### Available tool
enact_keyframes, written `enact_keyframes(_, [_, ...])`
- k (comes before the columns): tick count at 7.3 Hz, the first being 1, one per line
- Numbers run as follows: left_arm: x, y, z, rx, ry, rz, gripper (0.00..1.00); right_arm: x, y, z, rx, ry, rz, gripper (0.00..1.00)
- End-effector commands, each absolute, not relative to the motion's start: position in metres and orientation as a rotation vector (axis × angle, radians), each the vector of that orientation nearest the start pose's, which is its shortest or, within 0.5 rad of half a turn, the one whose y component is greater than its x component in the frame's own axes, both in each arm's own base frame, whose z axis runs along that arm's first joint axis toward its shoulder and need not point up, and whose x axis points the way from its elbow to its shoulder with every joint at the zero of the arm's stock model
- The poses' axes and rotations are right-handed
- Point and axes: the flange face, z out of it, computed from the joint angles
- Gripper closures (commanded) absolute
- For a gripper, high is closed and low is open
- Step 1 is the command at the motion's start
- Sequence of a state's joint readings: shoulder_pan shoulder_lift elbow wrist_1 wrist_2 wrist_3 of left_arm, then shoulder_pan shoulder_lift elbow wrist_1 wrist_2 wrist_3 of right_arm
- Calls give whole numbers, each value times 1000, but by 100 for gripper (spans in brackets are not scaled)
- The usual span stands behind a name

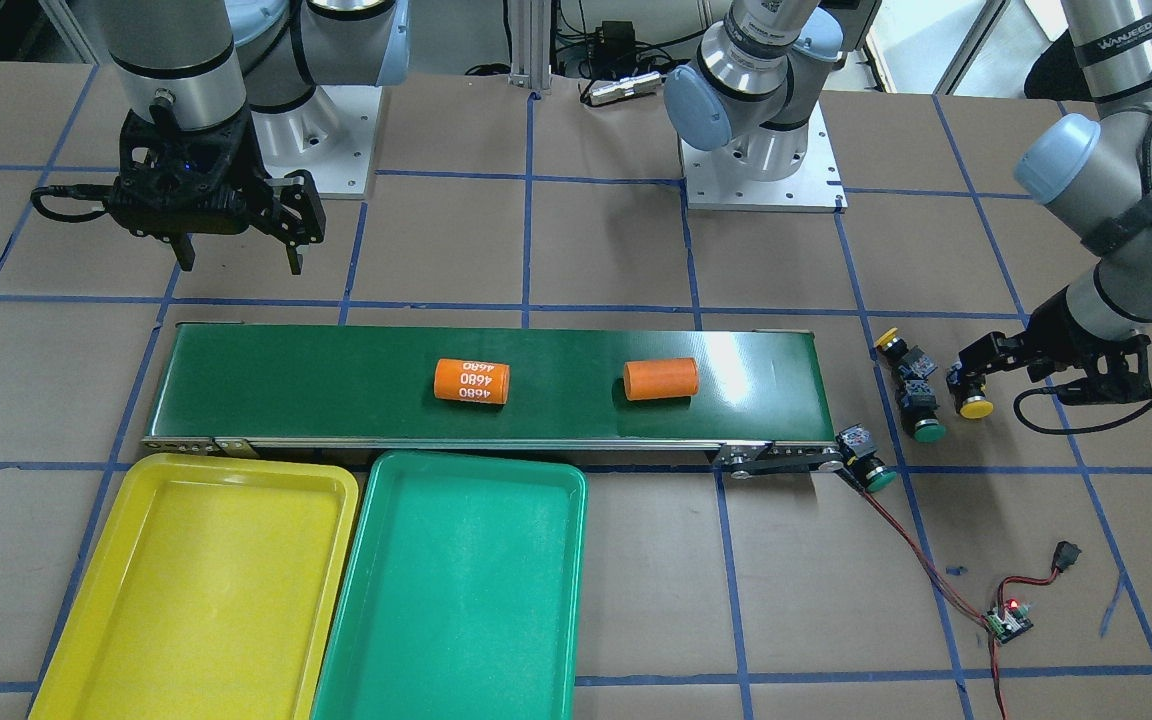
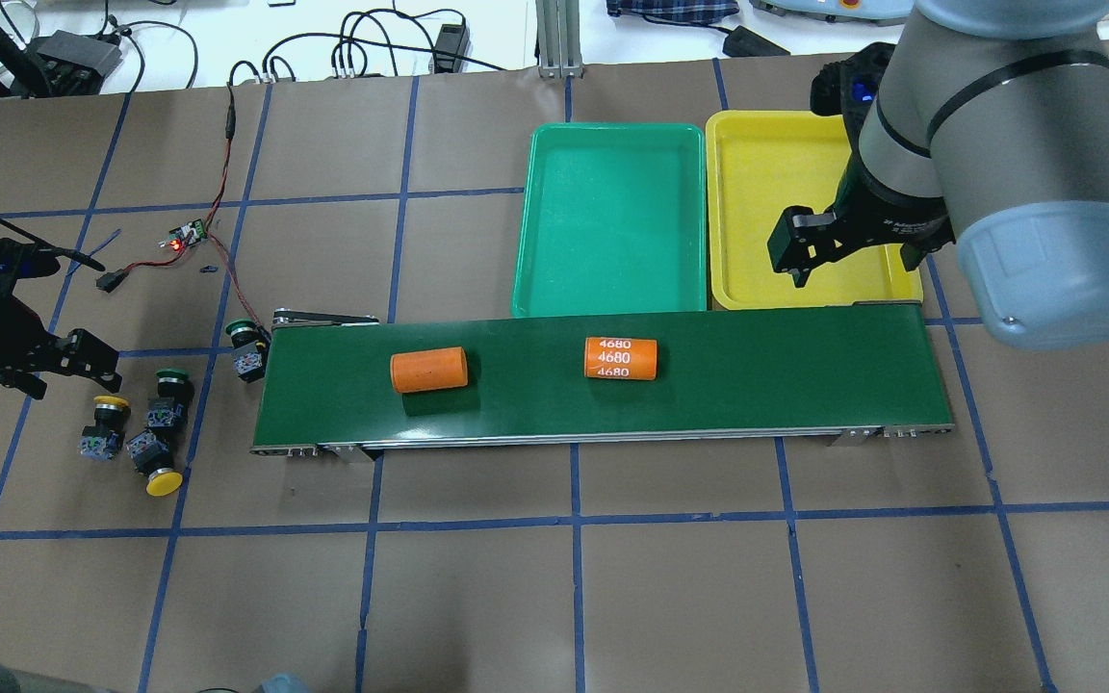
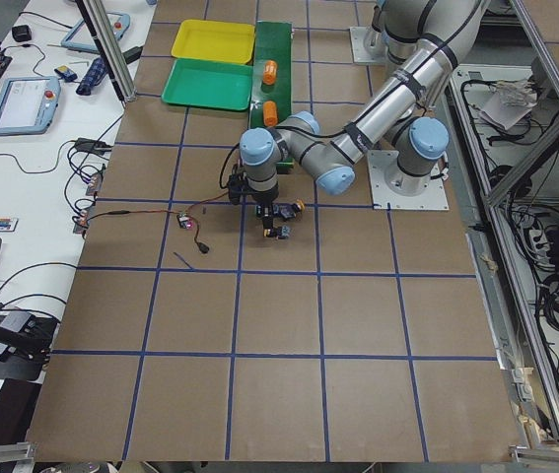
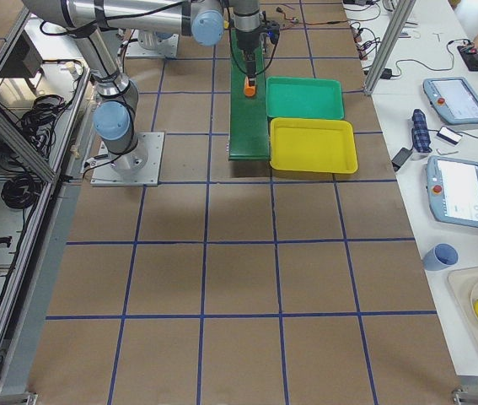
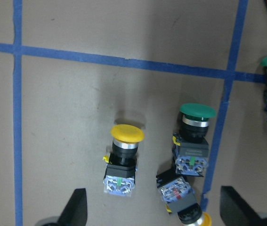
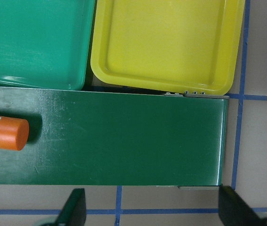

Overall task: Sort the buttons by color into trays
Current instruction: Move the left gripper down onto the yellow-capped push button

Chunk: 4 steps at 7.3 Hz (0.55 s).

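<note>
Four buttons lie on the table past the conveyor's end. One yellow button (image 5: 124,155) sits ahead of my open left gripper (image 5: 157,212), in line with the gap between its fingers and not touched by them. Beside it lie a green button (image 5: 194,136) and a second yellow button (image 2: 155,467). Another green button (image 2: 245,337) rests against the belt's end. My left gripper (image 2: 73,377) hovers over this cluster. The yellow tray (image 2: 776,192) and the green tray (image 2: 612,221) hold nothing. My right gripper (image 2: 853,265) hangs open and holds nothing, by the belt's other end next to the yellow tray.
The dark-green conveyor belt (image 2: 535,395) carries two orange cylinders (image 2: 429,370) (image 2: 621,358). A small circuit board (image 2: 187,234) with red and black wires lies beyond the buttons. Blue tape lines grid the brown tabletop.
</note>
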State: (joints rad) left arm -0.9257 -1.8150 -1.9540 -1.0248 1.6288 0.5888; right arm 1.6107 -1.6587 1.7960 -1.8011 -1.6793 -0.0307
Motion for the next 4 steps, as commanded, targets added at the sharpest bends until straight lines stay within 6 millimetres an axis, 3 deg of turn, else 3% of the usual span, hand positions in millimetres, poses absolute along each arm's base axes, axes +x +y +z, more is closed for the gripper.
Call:
enact_keyframes(1, [215,-492,210,-76,3127,187,0,141,-455,443,-106,3245,-153,0])
enact_keyframes(4, [234,-484,177,-118,3129,268,0,141,-455,443,-106,3245,-153,0])
